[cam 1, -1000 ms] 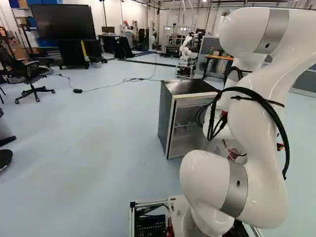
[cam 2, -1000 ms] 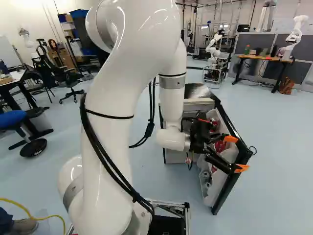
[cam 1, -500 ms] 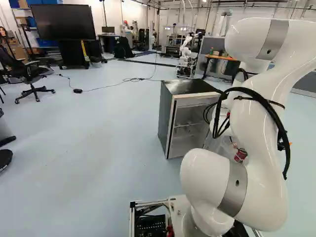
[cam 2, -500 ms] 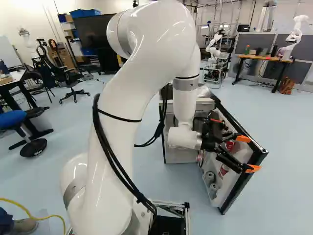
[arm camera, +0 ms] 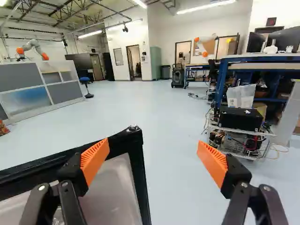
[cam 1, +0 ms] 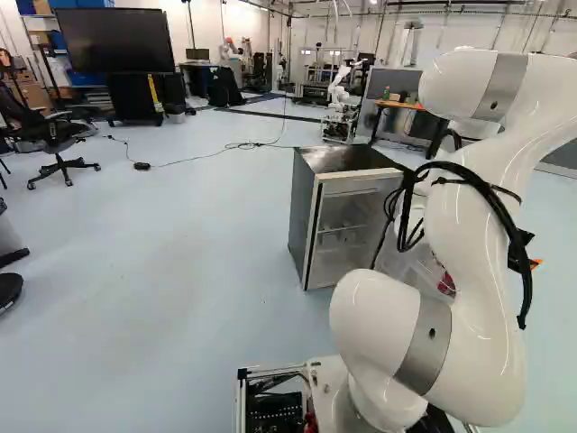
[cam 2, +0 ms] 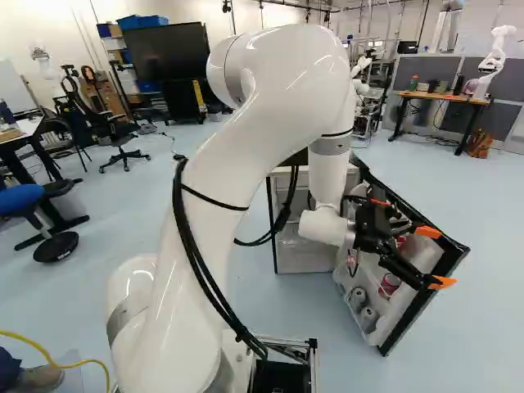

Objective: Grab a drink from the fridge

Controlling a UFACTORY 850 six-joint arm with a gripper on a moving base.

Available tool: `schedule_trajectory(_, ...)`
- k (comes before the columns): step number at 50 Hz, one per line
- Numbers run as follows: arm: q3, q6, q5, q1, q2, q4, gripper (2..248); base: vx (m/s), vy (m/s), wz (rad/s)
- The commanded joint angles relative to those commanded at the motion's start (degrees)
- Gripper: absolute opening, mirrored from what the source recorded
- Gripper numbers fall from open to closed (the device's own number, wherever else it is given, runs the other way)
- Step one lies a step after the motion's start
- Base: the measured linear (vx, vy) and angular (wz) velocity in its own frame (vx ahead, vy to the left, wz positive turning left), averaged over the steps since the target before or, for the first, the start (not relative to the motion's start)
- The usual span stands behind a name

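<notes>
Two fingers of my gripper stood wide apart, gripping nothing. Near them, the open fridge door held a red can.

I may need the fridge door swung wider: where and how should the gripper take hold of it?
Probably at the fridge door's free edge, near its upper corner. Come from beyond that edge, one finger on each face: it is straight, black-framed and narrow, while the pale bin on the inner side looks bulkier.
</notes>
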Motion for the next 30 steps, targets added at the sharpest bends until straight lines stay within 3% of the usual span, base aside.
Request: schedule_trajectory(30, 4.59, 0.00, 0.00, 0.74, 2.63, -0.90, 247, 0.000, 0.000, 0.000)
